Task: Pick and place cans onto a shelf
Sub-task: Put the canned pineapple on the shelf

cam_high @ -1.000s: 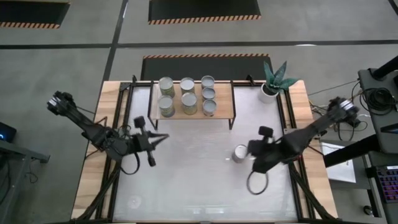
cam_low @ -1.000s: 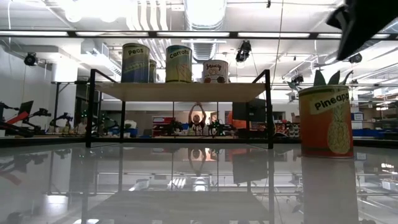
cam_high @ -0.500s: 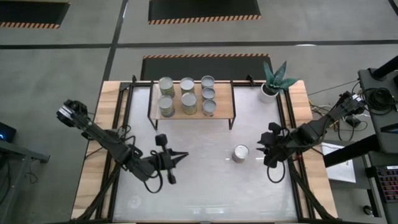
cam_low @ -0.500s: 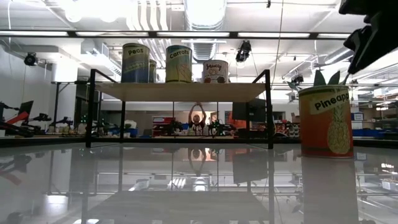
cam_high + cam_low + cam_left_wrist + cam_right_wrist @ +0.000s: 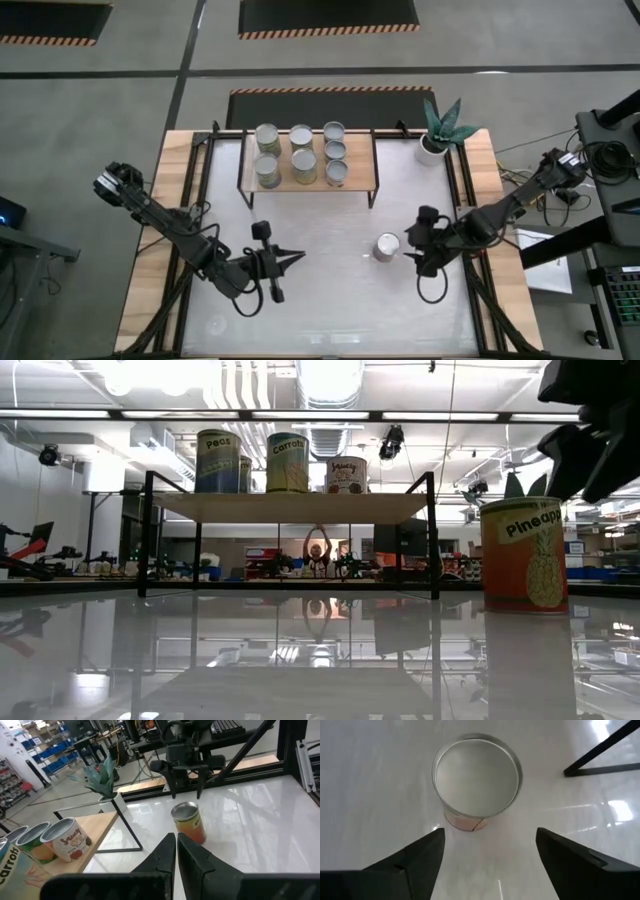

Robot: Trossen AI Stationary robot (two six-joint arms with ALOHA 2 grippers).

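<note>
One can point(image 5: 387, 247) with a pineapple label point(image 5: 523, 555) stands upright on its base on the white table, right of the middle. My right gripper point(image 5: 490, 834) hangs open just to its right and above its top point(image 5: 476, 775), slanting down, touching nothing; it also shows in the high view point(image 5: 412, 243). Several more cans point(image 5: 301, 150) stand on the shelf point(image 5: 355, 180) at the far middle. My left gripper point(image 5: 292, 258) is shut and empty, held level left of the middle and pointing at the lone can point(image 5: 189, 822).
A small white pot with a green plant point(image 5: 438, 131) stands at the far right corner. The shelf's black legs point(image 5: 434, 535) stand on the table. Bare table lies between the shelf and the near edge point(image 5: 330, 340).
My right gripper has opened. It drew back from the can toward the table's right edge, then came down and back toward it, tipping further downward. My left gripper, still shut, has gone toward the near edge and the right. The can has kept its place.
</note>
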